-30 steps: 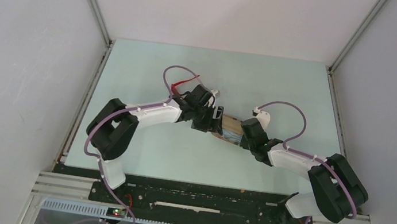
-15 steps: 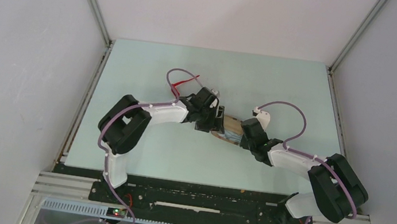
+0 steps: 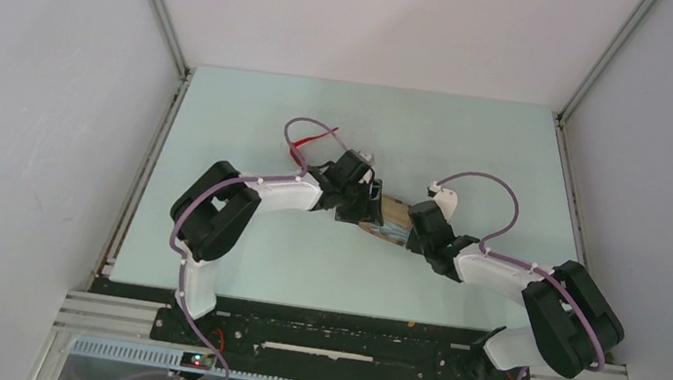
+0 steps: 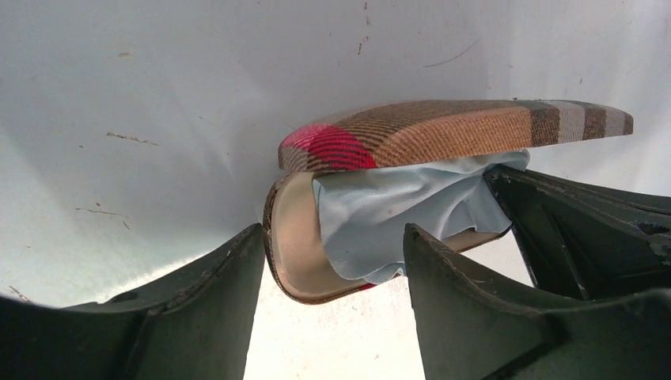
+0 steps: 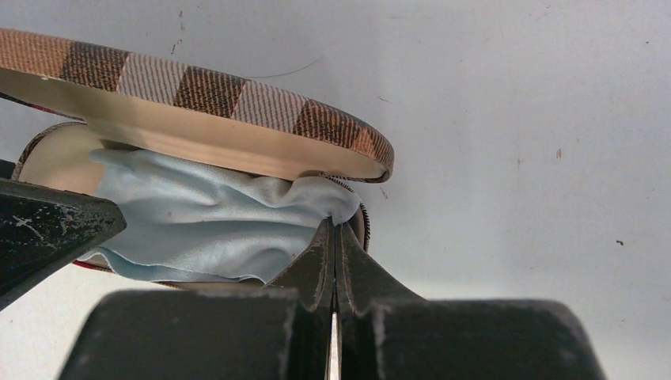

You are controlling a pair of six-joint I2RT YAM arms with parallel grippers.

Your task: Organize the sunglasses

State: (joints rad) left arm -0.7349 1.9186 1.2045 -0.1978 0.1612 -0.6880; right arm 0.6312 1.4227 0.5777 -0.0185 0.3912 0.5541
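Behind the left pincer (image 4: 332, 229), off to the far side of its wrist and well apart from its fingertips, the sunglasses (image 3: 302, 149) lay on the table (image 3: 475, 149), outside the case (image 4: 443, 131). Only their thin red arms showed. One ran away from the pincer toward the far right, and a shorter red piece angled back toward the near edge. The lenses were hidden by arm and cable, so neither the long axis of the front nor the way it faced could be told.

Between the two pincers the case sat with its lid (image 5: 198, 87) raised at a slant, and the pale blue cloth (image 4: 380, 214) was bunched inside and spilling over the rim.

The left pincer stood released, its jaws apart on either side of the case's near end, and no grip was evident. The right pincer (image 5: 334, 229) was clenched, its tip against the cloth at the opposite rim. Whether a fold was caught between its fingers could not be told.

Judgement: the cloth appeared stowed. The sunglasses were not yet in the case, the lid was not yet closed, and most of the task remained.
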